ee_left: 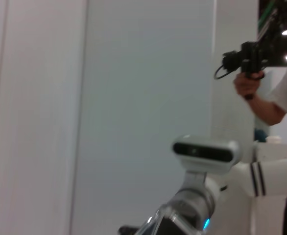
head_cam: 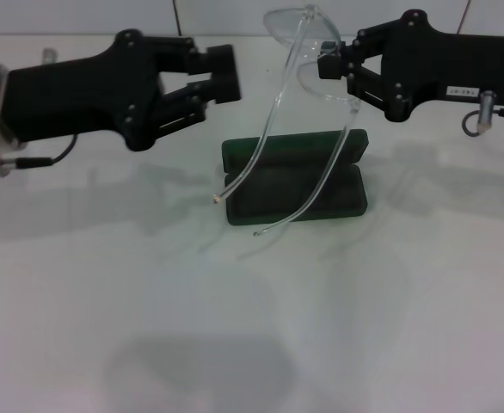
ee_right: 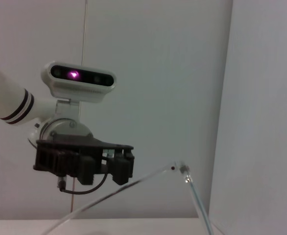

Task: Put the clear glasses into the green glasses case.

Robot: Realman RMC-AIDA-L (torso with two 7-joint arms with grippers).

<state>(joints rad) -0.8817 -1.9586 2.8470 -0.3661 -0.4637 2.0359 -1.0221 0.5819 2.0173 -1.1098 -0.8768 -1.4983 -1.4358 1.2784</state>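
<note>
The clear glasses [head_cam: 291, 26] hang in the air at the back of the table, held at the front frame by my right gripper [head_cam: 328, 65], which is shut on them. Their long thin arms are unfolded and slope down over the green glasses case [head_cam: 321, 203], with the tips near its front left edge. The case lies open on the white table, lid back and dark lining up. My left gripper [head_cam: 221, 72] hovers left of the glasses at about the same height, slightly open and holding nothing. The right wrist view shows a clear arm and hinge of the glasses [ee_right: 181, 169] and, farther off, the left gripper [ee_right: 102, 166].
The white table [head_cam: 235, 327] stretches in front of the case, with a white wall behind it. In the left wrist view a person [ee_left: 261, 98] stands in the background holding a black device, beyond my right arm's wrist camera [ee_left: 204, 151].
</note>
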